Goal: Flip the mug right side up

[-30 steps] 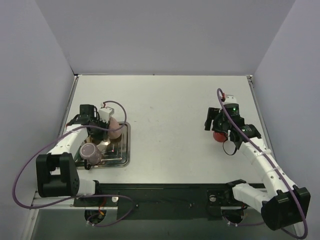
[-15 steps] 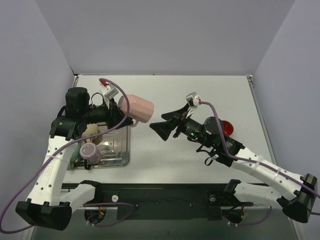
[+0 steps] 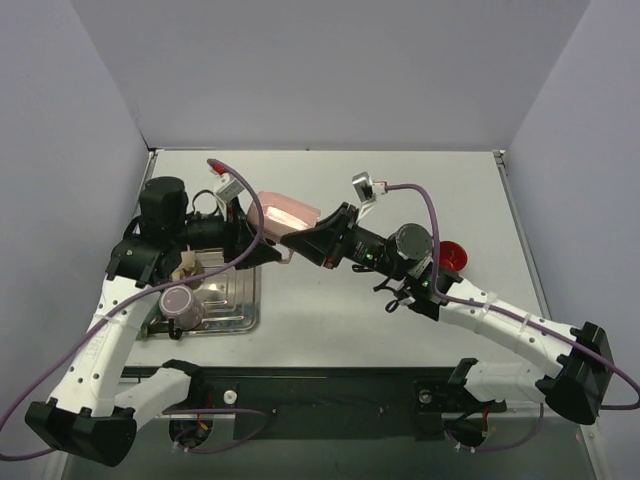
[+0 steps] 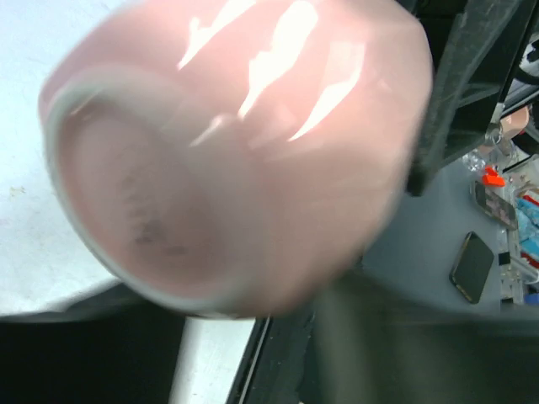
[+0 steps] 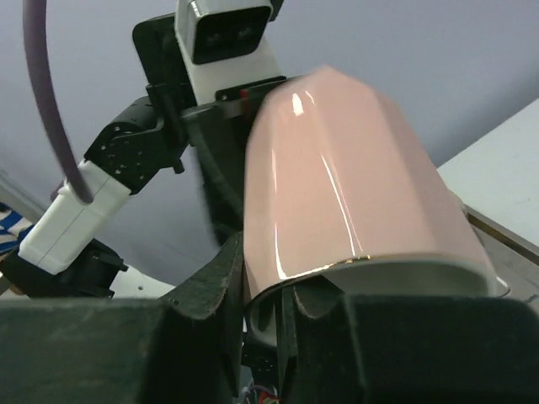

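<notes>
The pink mug (image 3: 287,213) hangs in the air above the table, just right of the tray, lying on its side between both arms. My right gripper (image 3: 305,238) is shut on it. In the right wrist view its two fingers (image 5: 226,278) pinch the mug (image 5: 345,185) wall at the rim, one inside and one outside. My left gripper (image 3: 245,222) is at the mug's left end. The left wrist view is blurred: the mug (image 4: 227,151) base fills it, and the dark fingers (image 4: 379,337) stand wide apart below it, so the left gripper (image 4: 227,353) is open.
A metal tray (image 3: 250,300) sits at the left under the left arm, holding a purple cup (image 3: 181,305) and a cream-coloured item (image 3: 185,265). A red object (image 3: 452,254) lies on the table at the right, behind the right arm.
The left arm lifted the mug off the tray and to the right, then spread its jaws. The right arm swung left from the red object and closed on the mug's rim.
</notes>
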You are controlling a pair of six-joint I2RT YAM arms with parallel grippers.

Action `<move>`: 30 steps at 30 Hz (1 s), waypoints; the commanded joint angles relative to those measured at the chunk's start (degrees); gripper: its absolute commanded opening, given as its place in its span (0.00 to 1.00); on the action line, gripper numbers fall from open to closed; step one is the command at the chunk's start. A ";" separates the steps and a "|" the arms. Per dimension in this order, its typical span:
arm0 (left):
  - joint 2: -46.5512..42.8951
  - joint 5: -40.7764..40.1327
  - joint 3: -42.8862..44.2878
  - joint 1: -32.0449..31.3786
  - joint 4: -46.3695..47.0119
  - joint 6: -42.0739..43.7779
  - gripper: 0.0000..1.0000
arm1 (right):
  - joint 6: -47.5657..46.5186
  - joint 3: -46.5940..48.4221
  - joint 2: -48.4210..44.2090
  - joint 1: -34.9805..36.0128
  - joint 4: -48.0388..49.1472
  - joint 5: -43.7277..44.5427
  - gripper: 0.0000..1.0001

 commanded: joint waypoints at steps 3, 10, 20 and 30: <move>2.17 -24.20 5.14 -1.04 -17.44 19.46 0.88 | -10.97 9.22 -3.27 -4.50 -26.05 16.82 0.00; 0.50 -43.97 -3.11 7.21 -18.24 31.24 0.90 | -25.58 19.35 10.84 -14.24 -66.05 27.95 0.00; 2.00 -49.16 -9.88 21.72 -25.87 43.29 0.92 | -29.19 23.05 29.57 -22.69 -76.82 25.93 0.00; -6.96 -58.21 -17.88 25.24 -35.81 48.56 0.93 | -30.07 23.14 34.78 -24.36 -76.82 26.72 0.28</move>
